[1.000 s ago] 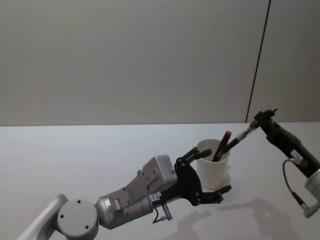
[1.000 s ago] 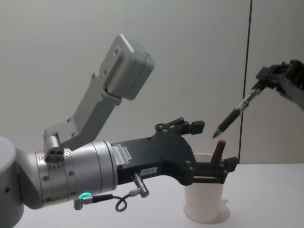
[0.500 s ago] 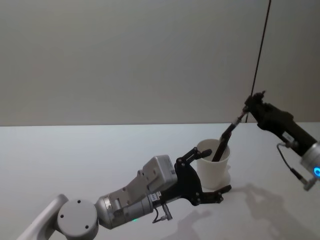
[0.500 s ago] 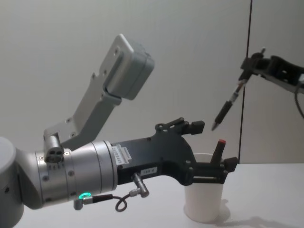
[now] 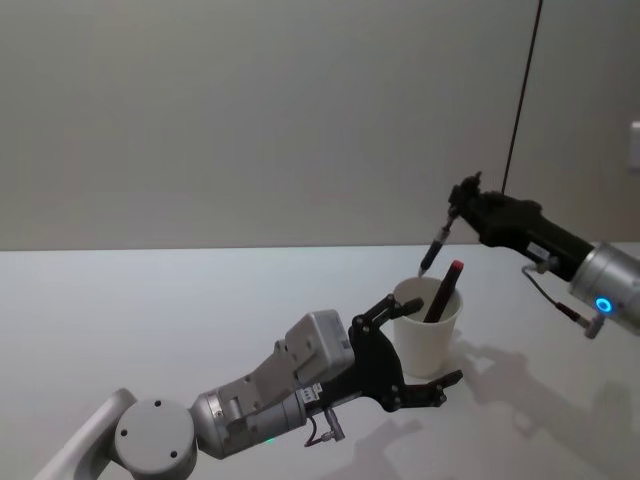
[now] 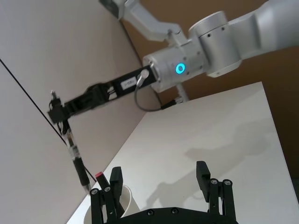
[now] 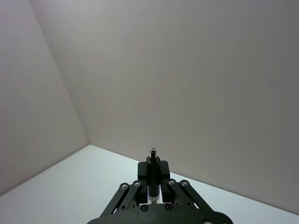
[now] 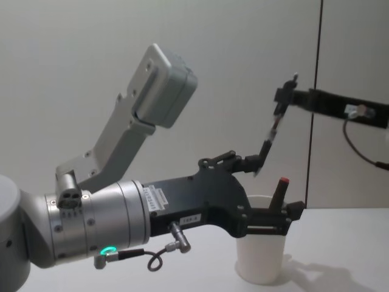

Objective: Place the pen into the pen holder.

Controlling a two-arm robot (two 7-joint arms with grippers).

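The pen holder (image 5: 438, 332) is a white paper cup on the table, and a red-capped pen (image 5: 447, 288) stands inside it. My left gripper (image 5: 432, 342) is open, one finger in front of the cup. My right gripper (image 5: 462, 198) is shut on the top of a dark pen (image 5: 435, 248), which hangs tip down. From the chest view the pen (image 8: 269, 141) has its tip a little above the cup's (image 8: 261, 258) left rim. The right wrist view shows the pen's end (image 7: 152, 152) sticking out between the shut fingers.
The white table (image 5: 150, 320) stretches wide to the left and in front of the cup. My left arm's grey forearm (image 8: 97, 222) looms large at the chest view's left. A plain wall with a dark vertical seam (image 5: 520, 110) stands behind.
My right gripper has carried the dark pen leftward and higher, from beside the cup to above its rim. The pen now hangs steeper. The left gripper and the cup have stayed put.
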